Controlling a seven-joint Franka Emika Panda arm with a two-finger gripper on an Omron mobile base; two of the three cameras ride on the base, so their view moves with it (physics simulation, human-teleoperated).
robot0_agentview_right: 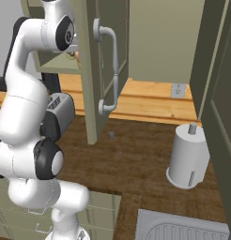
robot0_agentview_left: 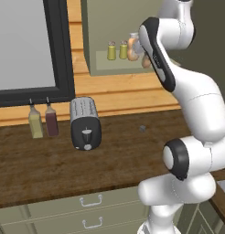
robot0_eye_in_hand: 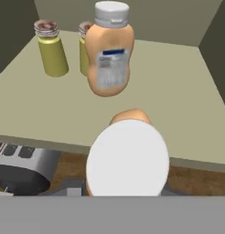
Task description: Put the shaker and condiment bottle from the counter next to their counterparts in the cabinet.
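At the cabinet shelf's [robot0_eye_in_hand: 187, 105] front edge, the gripper [robot0_eye_in_hand: 128, 194] clamps the condiment bottle [robot0_eye_in_hand: 128, 157] below its cap; likely light, rigid, smooth plastic, best gripped around its body.

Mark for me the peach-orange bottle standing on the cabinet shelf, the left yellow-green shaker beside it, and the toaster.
Peach-orange bottle with pale cap [robot0_eye_in_hand: 109, 64], hand view, on its label.
Left yellow-green shaker with grey cap [robot0_eye_in_hand: 53, 55], hand view, on its body.
Silver and black toaster [robot0_agentview_left: 85, 123], left base view, on its top.
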